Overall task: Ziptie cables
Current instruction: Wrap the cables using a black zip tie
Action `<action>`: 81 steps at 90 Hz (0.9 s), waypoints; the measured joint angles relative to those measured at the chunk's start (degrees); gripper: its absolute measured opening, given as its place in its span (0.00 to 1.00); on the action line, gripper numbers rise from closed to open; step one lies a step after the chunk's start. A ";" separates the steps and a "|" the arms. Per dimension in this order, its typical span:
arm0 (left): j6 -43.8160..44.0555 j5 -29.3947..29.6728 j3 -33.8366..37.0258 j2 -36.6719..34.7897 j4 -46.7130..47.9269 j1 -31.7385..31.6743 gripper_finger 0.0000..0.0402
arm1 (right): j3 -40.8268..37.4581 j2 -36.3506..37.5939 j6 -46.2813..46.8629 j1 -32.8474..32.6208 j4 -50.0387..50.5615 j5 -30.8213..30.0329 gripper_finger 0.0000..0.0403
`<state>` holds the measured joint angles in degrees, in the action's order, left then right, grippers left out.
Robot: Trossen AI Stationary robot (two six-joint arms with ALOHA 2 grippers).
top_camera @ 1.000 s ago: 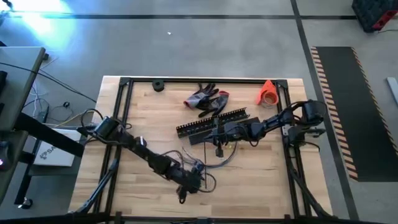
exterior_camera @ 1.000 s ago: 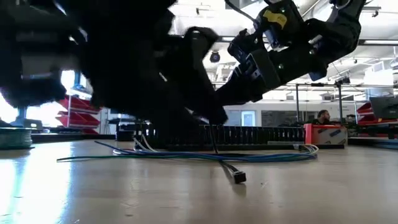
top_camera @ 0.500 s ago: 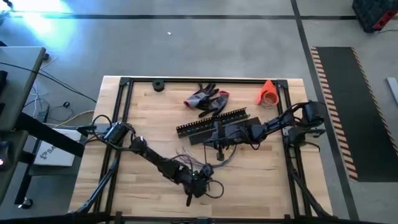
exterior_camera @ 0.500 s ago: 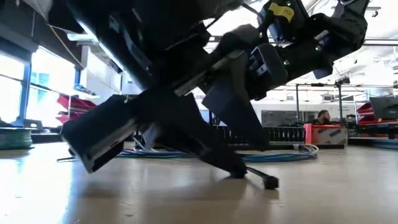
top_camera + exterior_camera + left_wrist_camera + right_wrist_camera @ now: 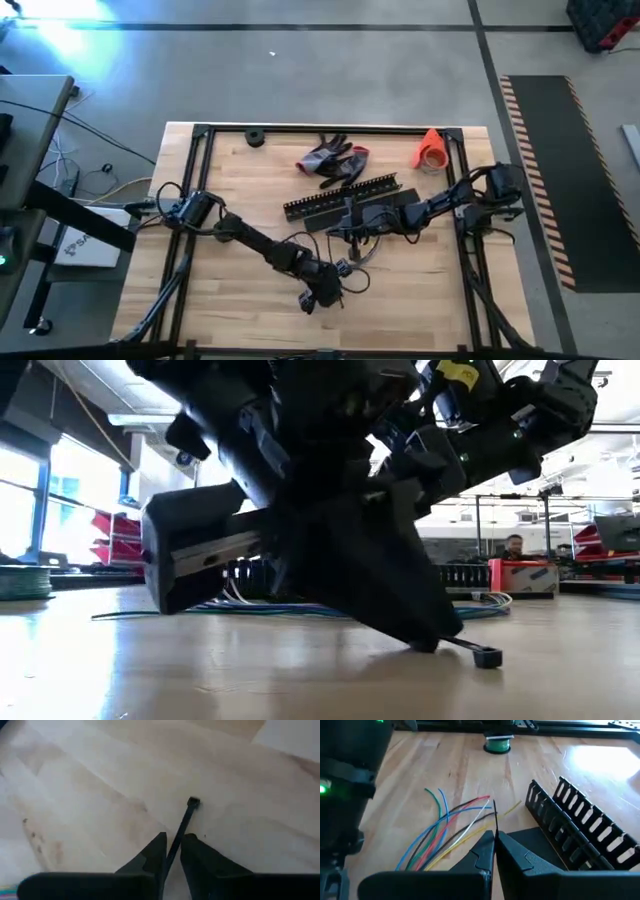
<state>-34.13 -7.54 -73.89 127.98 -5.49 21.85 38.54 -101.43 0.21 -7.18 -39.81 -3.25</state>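
Note:
The cables (image 5: 347,268) lie loose on the wooden table between the arms. In the right wrist view they show as blue, green, red, white and yellow wires (image 5: 447,827). In the low view they are a low line along the tabletop (image 5: 225,607). My left gripper (image 5: 172,851) (image 5: 312,298) is near the table's front, just left of the cables, shut on a black zip tie (image 5: 186,816). My right gripper (image 5: 495,840) (image 5: 350,232) stands by the black slotted strips (image 5: 345,198), shut on a thin dark strand (image 5: 494,817). My left gripper pinches the zip tie's strap (image 5: 176,839) between its two fingers, which lie along it. The fingers slant down toward the table. The tie sticks out past the fingertips, and its head (image 5: 487,656) is at the tabletop. My right gripper pinches a thin dark strand (image 5: 495,826) between its fingertips, at the near ends of the wires. I cannot tell whether it is a wire or a tie. The strand runs on past the fingertips, low over the table.
Grey-and-red gloves (image 5: 330,158) and an orange cone-like object (image 5: 430,150) lie at the far side, with a small black round part (image 5: 254,137) at the far left. A green spool (image 5: 498,744) stands beyond the wires. A black frame (image 5: 195,200) borders the table.
My left gripper has swung toward the table's right edge with the zip tie, staying shut. The tie's head has travelled right along the tabletop with it. My right gripper has kept its place by the slotted strips.

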 joint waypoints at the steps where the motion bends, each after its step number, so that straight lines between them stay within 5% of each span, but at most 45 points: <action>1: 0.00 -0.28 0.00 0.13 -0.13 -0.09 0.12 | 0.00 0.00 0.00 0.00 -0.03 0.00 0.00; 16: -0.42 -4.76 0.00 1.16 -1.87 -0.59 0.03 | 0.00 0.00 0.55 0.00 -0.33 0.26 0.00; 32: -0.06 -2.01 0.00 0.86 -1.69 -0.26 0.00 | 0.00 0.00 1.38 0.00 -0.32 0.70 0.00; 48: 9.40 8.49 0.50 -3.20 0.84 0.93 0.00 | 0.00 0.00 3.43 -0.23 -0.29 0.18 0.00; 69: 25.21 33.34 1.55 -8.62 1.79 3.68 0.00 | 0.00 1.10 2.79 -2.33 -0.17 -3.30 0.00; 81: 34.89 45.65 7.10 -11.25 -7.15 7.31 0.00 | 0.00 1.46 2.56 -4.02 -1.31 -4.72 0.00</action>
<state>0.76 38.11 -66.79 116.72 -12.64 29.15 38.54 -99.96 2.76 -11.20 -41.12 -7.97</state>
